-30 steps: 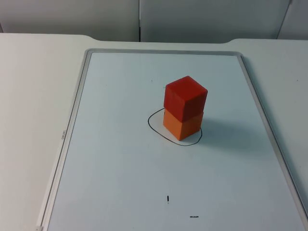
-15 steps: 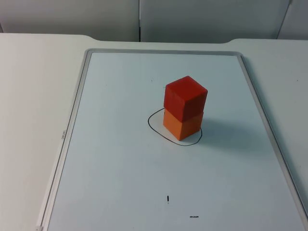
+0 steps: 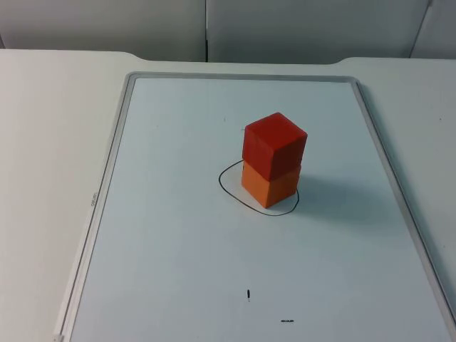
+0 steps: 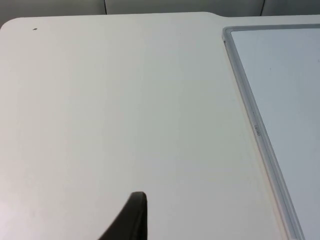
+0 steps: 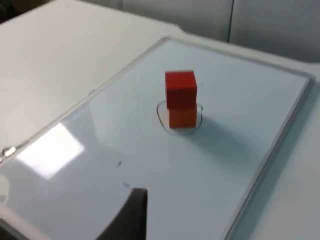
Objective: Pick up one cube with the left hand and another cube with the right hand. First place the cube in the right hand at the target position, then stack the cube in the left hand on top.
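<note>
White table top (image 3: pixel 50 142) stretches back to a grey partition wall (image 3: pixel 285 28), whose panels meet in a dark vertical seam. On the table lies a whiteboard (image 3: pixel 178 235) with a pale metal frame, its surface glossy and carrying a few small black marks near the front. A black hand-drawn ring (image 3: pixel 229 187) sits on the board, and inside it rests the orange cube (image 3: pixel 269 187) with the red cube (image 3: pixel 274 144) stacked squarely on top. The left gripper (image 4: pixel 131 217) waits over bare table beside the board's frame; the right gripper (image 5: pixel 131 212) hangs above the board, well apart from the stack. Whether either gripper's fingers are parted I cannot tell.
</note>
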Available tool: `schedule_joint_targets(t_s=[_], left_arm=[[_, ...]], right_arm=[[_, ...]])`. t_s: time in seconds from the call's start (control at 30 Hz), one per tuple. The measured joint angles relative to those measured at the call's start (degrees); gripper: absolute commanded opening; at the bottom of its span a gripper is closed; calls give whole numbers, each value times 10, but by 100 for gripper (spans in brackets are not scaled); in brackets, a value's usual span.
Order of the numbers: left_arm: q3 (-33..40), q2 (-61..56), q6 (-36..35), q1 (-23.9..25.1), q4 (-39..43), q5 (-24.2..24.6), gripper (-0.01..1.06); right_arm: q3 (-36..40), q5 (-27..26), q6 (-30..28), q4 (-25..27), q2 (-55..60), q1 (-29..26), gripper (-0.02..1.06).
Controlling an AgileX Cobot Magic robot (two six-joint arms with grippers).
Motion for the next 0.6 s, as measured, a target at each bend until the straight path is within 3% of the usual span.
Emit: schedule_joint_targets(t_s=[0.1, 0.2, 0.6], left_arm=[[0, 0, 0, 0, 0, 0, 105], [0, 0, 0, 0, 0, 0, 105], [0, 0, 0, 0, 0, 0, 105]], right_arm=[[25, 38, 10, -5, -1, 7, 104], [24, 41, 12, -8, -1, 8, 104], [47, -1, 18, -33, -1, 9, 104]])
